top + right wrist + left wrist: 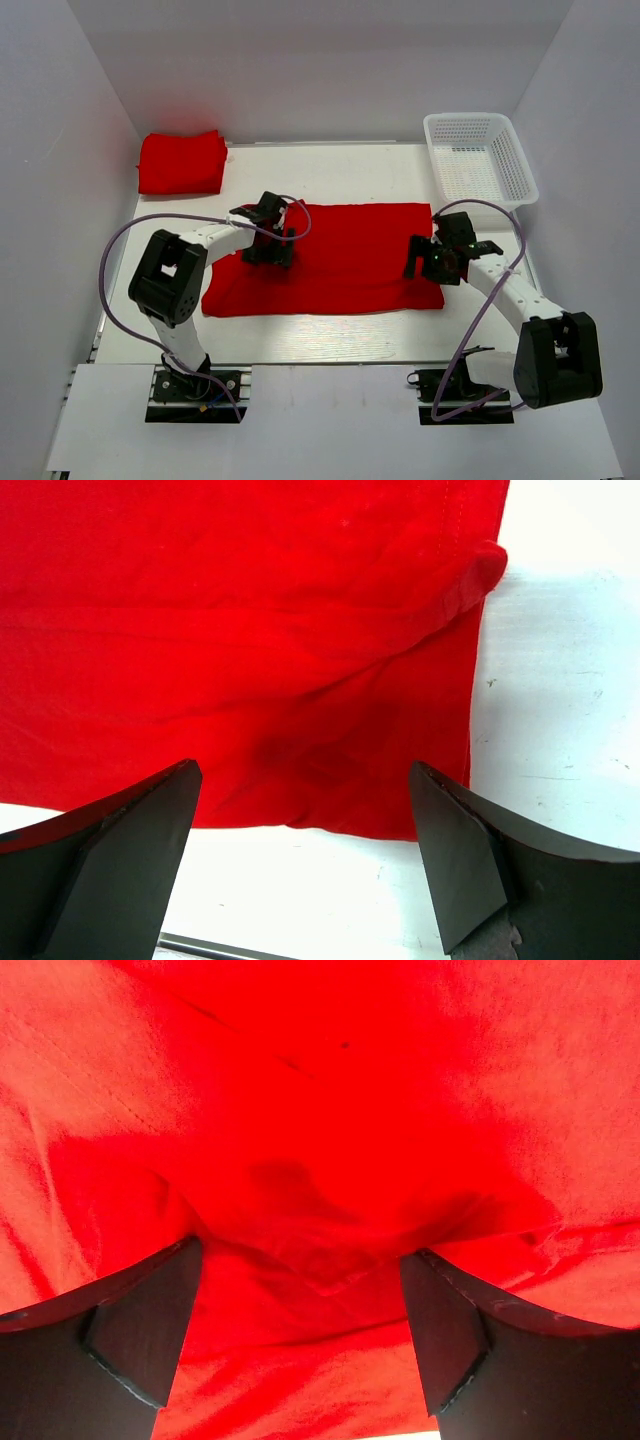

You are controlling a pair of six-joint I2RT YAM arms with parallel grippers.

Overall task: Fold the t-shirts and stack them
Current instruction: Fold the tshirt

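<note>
White table: one folded bright red fabric t-shirt far-left (stack begun); second red t-shirt mid-table, folding judged unfinished, left tool and right tool both spread apart over it.

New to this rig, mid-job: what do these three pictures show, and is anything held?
A left arm and a right arm are bolted at the near edge of the table, each ending in a two-finger tool. The wide picture looks down from above and behind. The other two come from wrist cameras; the dark wedges are the tool's own fingers. A red shirt lies spread on the table, a folded red pile sits far left, a white basket far right. The left tool is over the shirt's left part, the right tool at its right edge. Both are open; nothing is held.
</note>
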